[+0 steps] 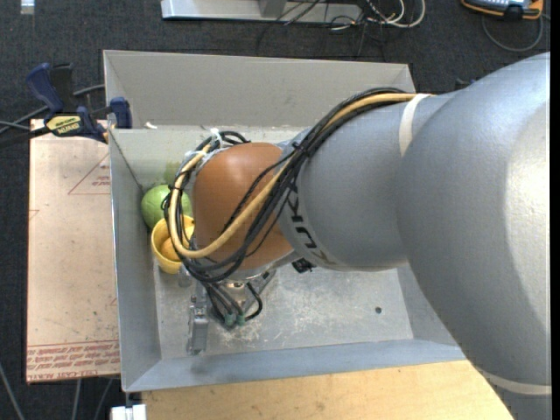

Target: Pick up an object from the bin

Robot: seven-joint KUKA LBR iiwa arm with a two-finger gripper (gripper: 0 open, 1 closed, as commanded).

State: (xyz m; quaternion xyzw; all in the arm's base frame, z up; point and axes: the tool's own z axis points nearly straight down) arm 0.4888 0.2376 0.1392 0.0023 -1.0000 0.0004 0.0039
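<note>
My gripper [199,329] reaches down to the bin floor near the front left corner, below the orange cover on the wrist. A green round thing like an apple [156,205] lies against the bin's left wall, behind and to the left of the gripper. A yellow cup-like thing [165,247] sits just in front of the green one, partly hidden by the cover and cables. Nothing shows in the gripper's grasp.
The arm and its orange cover with looped cables hide most of the bin's middle and back. Bare grey floor with pale dust shows along the front and to the right of the gripper.
</note>
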